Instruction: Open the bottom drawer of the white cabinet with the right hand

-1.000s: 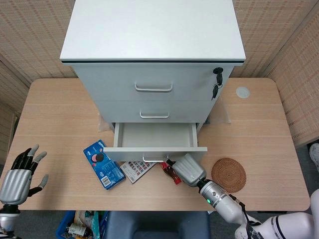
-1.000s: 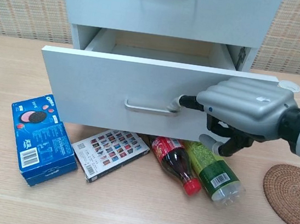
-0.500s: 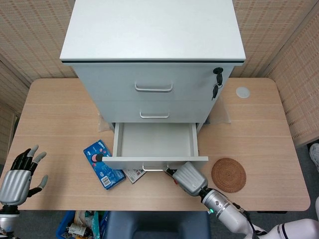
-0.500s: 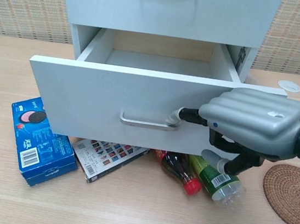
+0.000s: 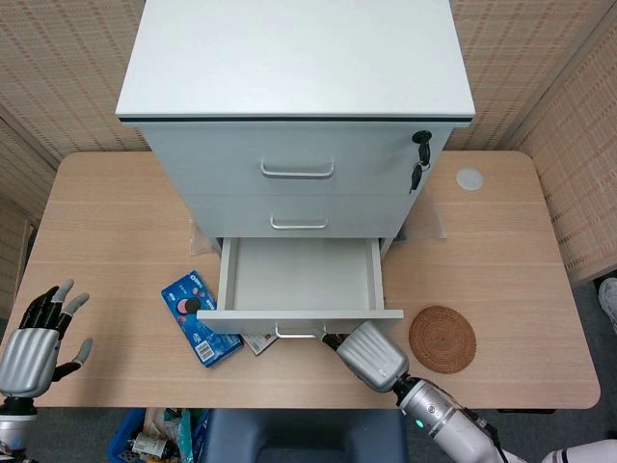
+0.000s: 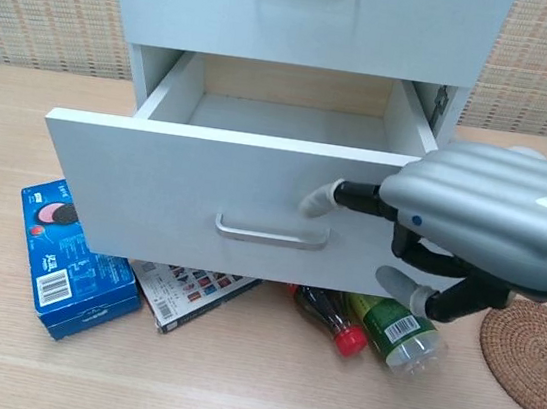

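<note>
The right hand (image 6: 482, 232) is hovering in front of the bottom drawer (image 6: 224, 198), one finger (image 6: 320, 199) extended just above the handle (image 6: 272, 232), apparently clear of it, the others curled on nothing. The drawer is standing pulled out from the white cabinet (image 5: 299, 106), overhanging the bottles (image 6: 379, 324). The left hand (image 5: 37, 342) is idling, fingers spread.

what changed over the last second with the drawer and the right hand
The bottom drawer slid further out of the white cabinet toward the robot, now overhanging the Oreo box, booklet and two bottles. The right hand drew back with it; its fingertip, hooked on the handle before, now sits above it, off the bar. The left hand stayed open at the table edge; the coaster did not move.
</note>
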Action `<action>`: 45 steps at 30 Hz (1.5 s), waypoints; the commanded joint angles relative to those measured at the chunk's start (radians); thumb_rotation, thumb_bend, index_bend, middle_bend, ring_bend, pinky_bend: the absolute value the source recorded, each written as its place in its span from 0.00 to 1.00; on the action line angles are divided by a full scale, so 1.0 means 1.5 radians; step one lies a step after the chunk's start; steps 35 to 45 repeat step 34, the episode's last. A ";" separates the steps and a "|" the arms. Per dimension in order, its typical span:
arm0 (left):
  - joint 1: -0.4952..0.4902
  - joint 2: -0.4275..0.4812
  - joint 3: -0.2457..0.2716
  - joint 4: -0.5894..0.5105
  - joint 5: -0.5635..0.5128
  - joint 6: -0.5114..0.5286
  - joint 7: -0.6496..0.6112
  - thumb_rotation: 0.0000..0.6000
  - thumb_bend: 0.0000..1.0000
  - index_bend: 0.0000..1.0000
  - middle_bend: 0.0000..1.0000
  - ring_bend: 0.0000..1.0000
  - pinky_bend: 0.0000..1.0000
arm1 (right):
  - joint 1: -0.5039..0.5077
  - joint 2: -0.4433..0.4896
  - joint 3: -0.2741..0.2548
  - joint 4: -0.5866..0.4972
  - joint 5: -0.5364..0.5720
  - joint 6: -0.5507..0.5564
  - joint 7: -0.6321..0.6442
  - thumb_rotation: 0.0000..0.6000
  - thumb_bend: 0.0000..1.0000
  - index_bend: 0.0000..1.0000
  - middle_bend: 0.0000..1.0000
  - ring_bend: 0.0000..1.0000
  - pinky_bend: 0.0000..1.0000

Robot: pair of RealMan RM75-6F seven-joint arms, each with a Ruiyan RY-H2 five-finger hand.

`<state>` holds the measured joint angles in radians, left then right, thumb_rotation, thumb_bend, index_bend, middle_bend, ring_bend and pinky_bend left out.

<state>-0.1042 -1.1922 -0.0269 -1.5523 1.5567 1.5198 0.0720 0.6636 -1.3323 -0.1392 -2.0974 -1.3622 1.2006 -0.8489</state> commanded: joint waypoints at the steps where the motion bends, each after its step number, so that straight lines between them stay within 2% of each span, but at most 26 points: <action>1: 0.000 0.001 -0.001 -0.002 0.001 0.001 -0.001 1.00 0.36 0.16 0.04 0.04 0.11 | -0.051 0.038 -0.025 -0.009 -0.111 0.072 0.051 1.00 0.48 0.15 0.90 0.96 0.86; 5: -0.001 0.004 -0.002 -0.004 0.000 0.001 0.000 1.00 0.36 0.16 0.04 0.04 0.11 | -0.110 0.093 -0.045 -0.011 -0.208 0.166 0.106 1.00 0.47 0.16 0.90 0.96 0.86; 7: -0.001 0.004 -0.003 -0.006 0.000 0.001 0.000 1.00 0.36 0.16 0.04 0.04 0.11 | -0.142 0.123 -0.048 -0.010 -0.234 0.214 0.126 1.00 0.48 0.16 0.89 0.95 0.86; 11: -0.002 0.006 -0.005 -0.009 -0.003 0.000 0.003 1.00 0.36 0.16 0.04 0.04 0.11 | -0.194 0.171 -0.045 0.004 -0.238 0.284 0.154 1.00 0.48 0.17 0.87 0.92 0.86; 15: -0.004 0.008 -0.007 -0.015 -0.005 -0.002 0.009 1.00 0.36 0.16 0.04 0.04 0.11 | -0.244 0.201 -0.029 0.046 -0.198 0.338 0.216 1.00 0.47 0.17 0.79 0.83 0.86; 17: -0.005 0.007 -0.008 -0.018 -0.006 -0.004 0.014 1.00 0.36 0.16 0.04 0.04 0.11 | -0.263 0.205 -0.025 0.078 -0.175 0.342 0.258 1.00 0.46 0.17 0.72 0.75 0.84; 18: -0.006 0.007 -0.008 -0.020 -0.006 -0.005 0.016 1.00 0.36 0.16 0.04 0.04 0.11 | -0.270 0.206 -0.024 0.092 -0.163 0.338 0.274 1.00 0.45 0.17 0.67 0.70 0.80; 24: -0.008 0.001 -0.010 -0.025 -0.008 -0.006 0.041 1.00 0.36 0.16 0.04 0.04 0.11 | -0.310 0.187 -0.010 0.183 -0.095 0.311 0.353 1.00 0.29 0.16 0.36 0.35 0.47; 26: -0.007 -0.001 -0.010 -0.028 -0.008 -0.004 0.046 1.00 0.36 0.16 0.04 0.04 0.11 | -0.325 0.171 -0.002 0.224 -0.085 0.311 0.383 1.00 0.27 0.13 0.29 0.26 0.37; 29: -0.006 -0.003 -0.008 -0.031 -0.006 -0.003 0.052 1.00 0.36 0.16 0.04 0.04 0.11 | -0.343 0.153 0.006 0.274 -0.079 0.310 0.418 1.00 0.25 0.08 0.20 0.18 0.27; 32: -0.007 -0.006 -0.008 -0.034 -0.007 -0.005 0.056 1.00 0.36 0.16 0.04 0.04 0.11 | -0.354 0.144 0.011 0.298 -0.081 0.303 0.444 1.00 0.24 0.04 0.16 0.14 0.23; 45: -0.008 -0.010 -0.007 -0.035 -0.007 -0.007 0.057 1.00 0.36 0.16 0.04 0.04 0.11 | -0.359 0.140 0.016 0.307 -0.086 0.301 0.454 1.00 0.24 0.04 0.16 0.14 0.23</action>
